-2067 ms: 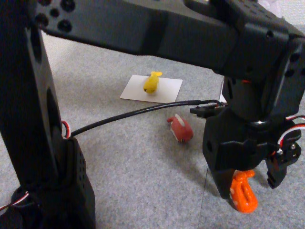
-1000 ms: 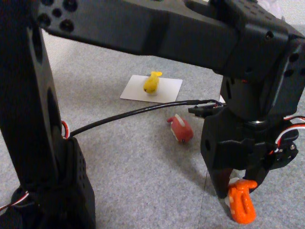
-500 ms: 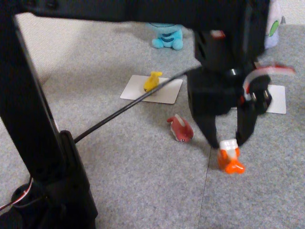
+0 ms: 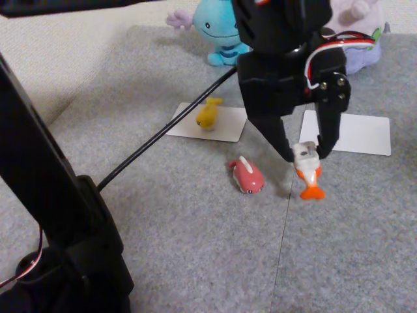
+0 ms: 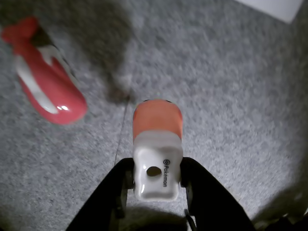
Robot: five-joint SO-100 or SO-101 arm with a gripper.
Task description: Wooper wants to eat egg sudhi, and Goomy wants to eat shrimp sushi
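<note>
My gripper (image 4: 305,155) is shut on the white rice base of the shrimp sushi (image 4: 308,175), which hangs tail-down above the grey carpet. The wrist view shows that orange toy (image 5: 157,144) pinched between the two black fingers. The yellow egg sudhi (image 4: 208,114) rests on a white card (image 4: 225,126) to the left. Wooper (image 4: 218,29), the light blue plush, sits at the back behind that card. Goomy (image 4: 362,32), the pale lilac plush, sits at the back right, partly hidden by the arm.
A pink-red sushi toy (image 4: 247,176) (image 5: 43,86) lies on the carpet just left of the gripper. A second white card (image 4: 355,134) lies in front of Goomy. The arm's black base (image 4: 58,248) and a black cable (image 4: 163,137) fill the left.
The gripper closed on the shrimp sushi, then lifted it off the carpet and carried it back toward the far white card. The arm has risen, uncovering both plushes.
</note>
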